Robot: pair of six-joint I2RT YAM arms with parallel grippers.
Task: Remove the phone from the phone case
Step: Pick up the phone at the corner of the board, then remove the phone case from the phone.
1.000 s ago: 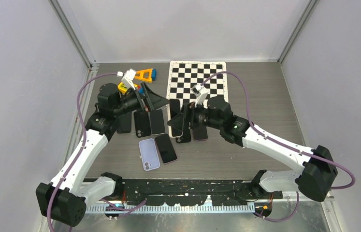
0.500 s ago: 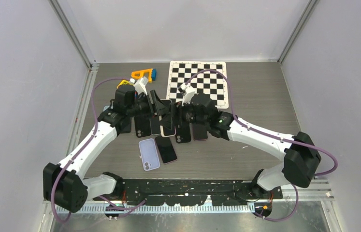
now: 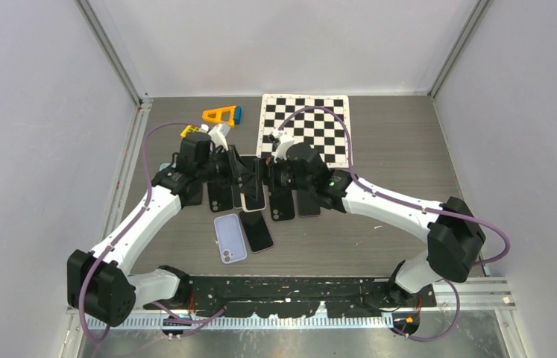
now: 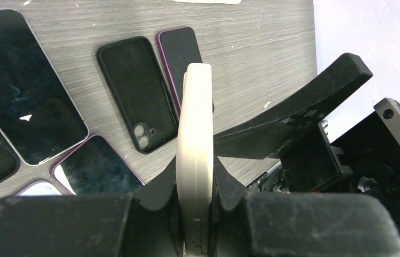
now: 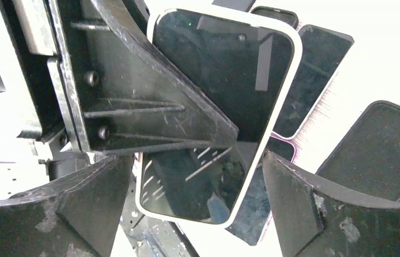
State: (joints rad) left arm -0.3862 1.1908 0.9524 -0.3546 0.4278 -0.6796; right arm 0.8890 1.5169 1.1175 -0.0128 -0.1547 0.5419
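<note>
The phone (image 5: pixel 216 101), dark screen toward the right wrist camera, sits in a cream-white phone case (image 5: pixel 282 91) and hangs above the table between the two arms. My left gripper (image 4: pixel 196 179) is shut on it, pinching its faces, so the case (image 4: pixel 196 107) shows edge-on there. My right gripper (image 5: pixel 197 182) is open, its fingers (image 5: pixel 304 203) standing either side of the phone's lower end with gaps. From above, the cased phone (image 3: pixel 253 195) sits between the left gripper (image 3: pixel 241 175) and the right gripper (image 3: pixel 265 179).
Several phones and empty cases lie on the table below, among them a black case (image 4: pixel 136 91), a lilac phone (image 3: pixel 230 237) and a dark phone (image 3: pixel 256 230). A checkerboard mat (image 3: pixel 312 123) lies at the back. Orange, blue and yellow toys (image 3: pixel 219 115) sit back left.
The left arm came down to the cased phone that the right gripper carried leftward, and its jaws closed on it. The right gripper's jaws opened wider around it.
</note>
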